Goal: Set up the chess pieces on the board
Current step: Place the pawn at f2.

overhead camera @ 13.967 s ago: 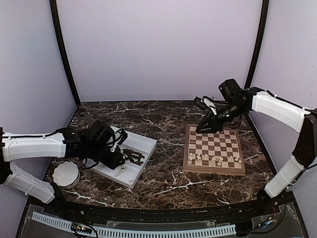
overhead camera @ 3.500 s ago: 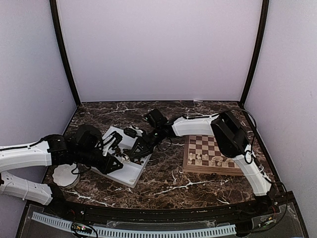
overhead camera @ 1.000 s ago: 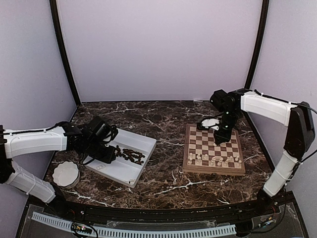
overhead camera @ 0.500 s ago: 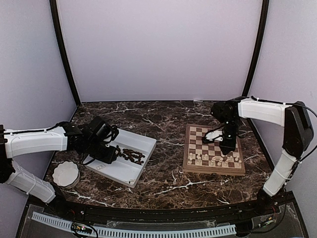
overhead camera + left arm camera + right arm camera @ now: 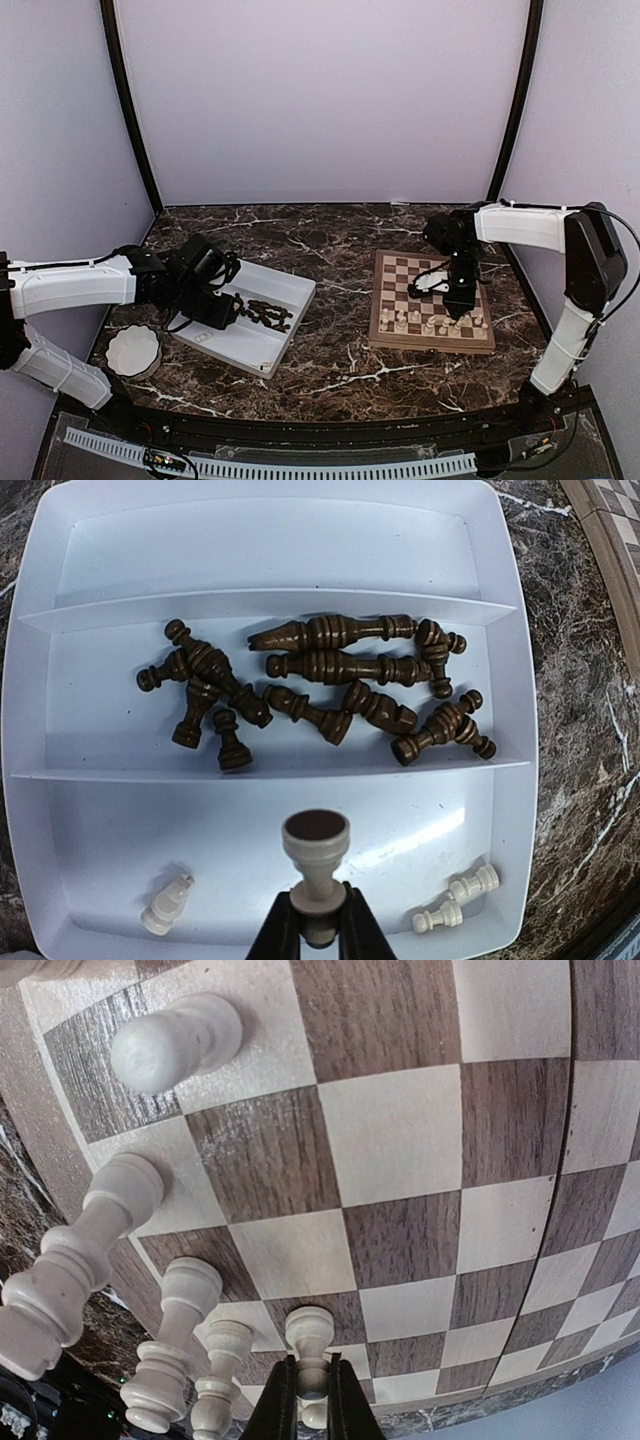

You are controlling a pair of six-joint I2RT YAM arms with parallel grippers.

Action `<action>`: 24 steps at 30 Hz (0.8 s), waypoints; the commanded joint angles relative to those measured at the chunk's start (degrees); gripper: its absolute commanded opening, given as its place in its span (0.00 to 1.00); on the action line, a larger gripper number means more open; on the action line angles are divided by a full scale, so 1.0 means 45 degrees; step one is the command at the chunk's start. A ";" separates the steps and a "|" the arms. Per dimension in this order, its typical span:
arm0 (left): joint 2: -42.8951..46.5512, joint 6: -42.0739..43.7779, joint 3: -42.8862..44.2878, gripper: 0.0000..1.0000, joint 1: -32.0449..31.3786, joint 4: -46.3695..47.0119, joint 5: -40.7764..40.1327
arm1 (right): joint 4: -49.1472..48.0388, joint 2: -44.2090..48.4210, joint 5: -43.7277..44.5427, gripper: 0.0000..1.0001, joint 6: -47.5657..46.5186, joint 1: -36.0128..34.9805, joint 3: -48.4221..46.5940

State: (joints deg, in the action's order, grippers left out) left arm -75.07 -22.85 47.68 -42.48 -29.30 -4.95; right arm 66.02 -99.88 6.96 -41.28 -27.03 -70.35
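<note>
My left gripper (image 5: 316, 908) is shut on a pale chess piece (image 5: 316, 852), held with its dark-felted base (image 5: 316, 827) up over the near compartment of the white tray (image 5: 270, 550). Several dark pieces (image 5: 330, 665) lie in the tray's middle compartment, and three pale ones (image 5: 165, 908) lie in the near one. In the top view that gripper (image 5: 222, 312) hangs over the tray's left part. My right gripper (image 5: 312, 1385) is shut on a pale pawn (image 5: 310, 1335), base down, low over the board (image 5: 400, 1140) beside the standing pale pieces (image 5: 185, 1310). I cannot tell whether it touches. In the top view it (image 5: 460, 300) is above the board's near right.
A white scalloped bowl (image 5: 133, 350) sits at the front left, close to the left arm. The tray (image 5: 262, 345) lies left of the chessboard (image 5: 378, 300) on the dark marble table (image 5: 330, 370). Pale pieces (image 5: 410, 320) stand along the board's two near rows.
The right gripper has carried the pale pawn from the tray down toward the board's near rows. The left arm has picked its piece up from the tray's near compartment.
</note>
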 commanded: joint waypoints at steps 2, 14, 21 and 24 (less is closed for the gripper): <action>0.0104 0.0078 -0.0069 0.09 0.0074 0.0114 0.0137 | 0.0060 -0.0171 0.0259 0.07 0.0167 0.0049 0.0239; 0.0047 0.0105 -0.0060 0.09 0.0082 0.0162 0.0209 | 0.0388 0.0117 -0.0586 0.24 0.0176 0.0047 -0.0378; 0.0007 0.0514 0.0071 0.09 0.0079 0.0401 0.0908 | 0.0737 0.0255 -0.1198 0.29 0.0193 0.0099 -0.1489; 0.0110 0.1148 0.0037 0.09 0.0067 0.0968 0.2166 | 0.0604 0.0341 -0.1472 0.30 0.0120 0.0181 -0.2159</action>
State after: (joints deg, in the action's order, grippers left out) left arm -75.11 -21.30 47.68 -42.48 -28.01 -1.69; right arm 67.90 -99.90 2.94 -40.62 -26.92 -76.01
